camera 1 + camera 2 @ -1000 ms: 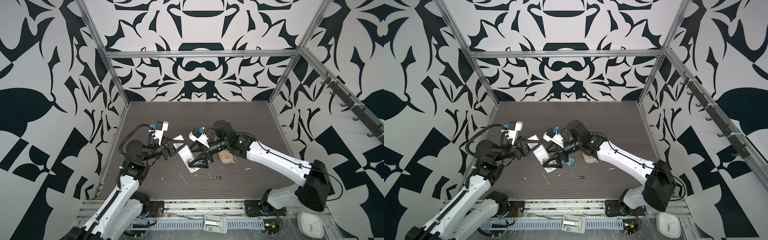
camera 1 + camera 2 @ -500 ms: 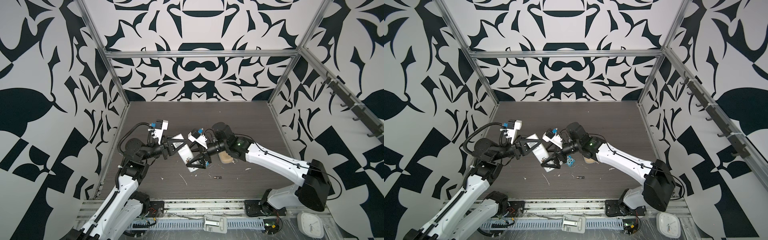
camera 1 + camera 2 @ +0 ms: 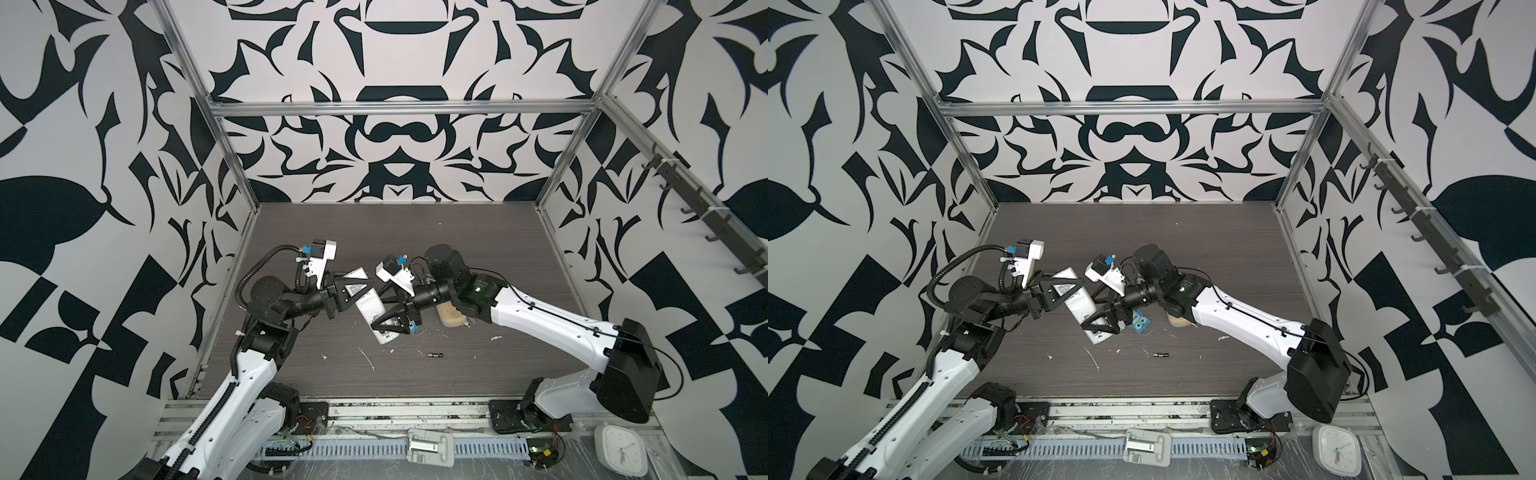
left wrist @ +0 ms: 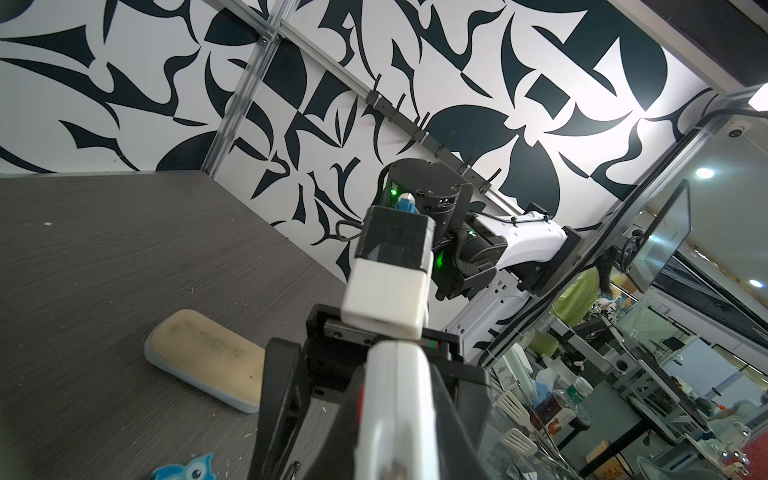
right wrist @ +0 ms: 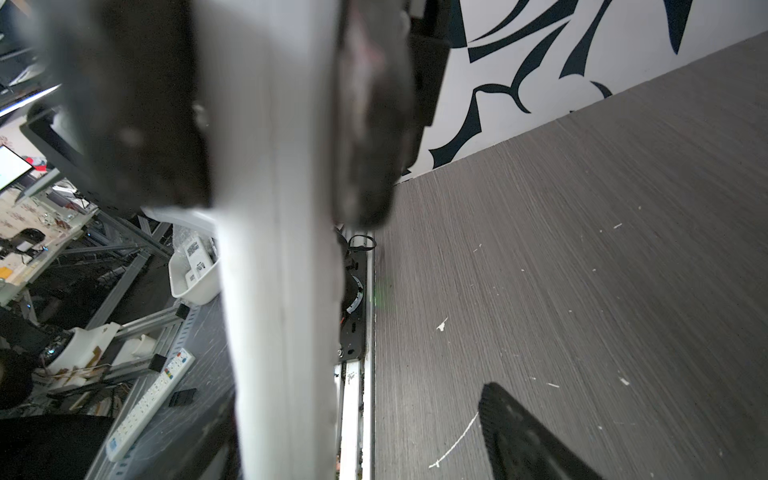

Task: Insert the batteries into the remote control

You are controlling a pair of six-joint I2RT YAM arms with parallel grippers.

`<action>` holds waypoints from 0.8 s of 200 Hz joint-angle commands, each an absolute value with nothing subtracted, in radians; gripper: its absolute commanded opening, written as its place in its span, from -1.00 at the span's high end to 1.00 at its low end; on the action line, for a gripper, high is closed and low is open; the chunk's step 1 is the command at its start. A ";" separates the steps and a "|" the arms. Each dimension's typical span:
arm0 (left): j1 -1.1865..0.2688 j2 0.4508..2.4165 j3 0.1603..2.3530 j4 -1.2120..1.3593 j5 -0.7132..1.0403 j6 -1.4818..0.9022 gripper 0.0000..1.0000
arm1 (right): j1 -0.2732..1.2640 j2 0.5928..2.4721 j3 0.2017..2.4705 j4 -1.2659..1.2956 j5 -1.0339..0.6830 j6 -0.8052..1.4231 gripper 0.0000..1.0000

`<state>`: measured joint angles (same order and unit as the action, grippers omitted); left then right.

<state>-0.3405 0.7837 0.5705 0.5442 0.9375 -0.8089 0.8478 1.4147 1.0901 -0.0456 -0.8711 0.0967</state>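
The white remote control (image 3: 370,307) (image 3: 1081,305) hangs slanted above the table, with my left gripper (image 3: 365,291) (image 3: 1075,289) shut on its upper part. The left wrist view shows it edge-on (image 4: 395,407) between my left gripper's (image 4: 395,449) dark fingers. My right gripper (image 3: 380,316) (image 3: 1090,316) straddles the remote's lower half, open. In the right wrist view the remote (image 5: 282,291) passes between the right gripper (image 5: 291,415), with a wide gap to one finger (image 5: 528,436). One small dark battery (image 3: 435,355) (image 3: 1160,355) lies on the table nearer the front.
A tan oblong case (image 3: 451,318) (image 4: 208,357) lies under the right arm's wrist. A small blue block with eyes (image 3: 1140,324) (image 4: 183,471) sits just beside the right gripper. White scraps (image 3: 368,357) litter the dark table (image 3: 415,232).
My right gripper has slid a little to the left along the remote, and its jaws have narrowed slightly. The left gripper still holds the remote in nearly the same place.
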 commanded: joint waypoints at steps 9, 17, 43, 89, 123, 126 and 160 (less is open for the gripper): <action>-0.341 0.770 0.599 0.561 0.939 -0.806 1.00 | 0.851 1.415 1.091 -0.014 -0.875 0.082 -0.54; -0.341 0.770 0.600 0.561 0.937 -0.806 1.00 | 0.851 1.416 1.089 -0.012 -0.877 0.080 -0.47; -0.341 0.770 0.599 0.561 0.936 -0.807 1.00 | 0.851 1.422 1.085 -0.006 -0.878 0.079 -0.20; -0.342 0.769 0.603 0.561 0.934 -0.805 1.00 | 0.851 1.427 1.075 0.014 -0.888 0.081 0.27; -0.342 0.770 0.603 0.563 0.930 -0.807 1.00 | 0.850 1.434 1.075 0.022 -0.905 0.082 0.49; -0.342 0.770 0.604 0.563 0.929 -0.807 1.00 | 0.850 1.434 1.074 0.023 -0.906 0.082 0.50; -0.341 0.772 0.603 0.564 0.925 -0.807 1.00 | 0.851 1.436 1.066 0.026 -0.908 0.080 0.81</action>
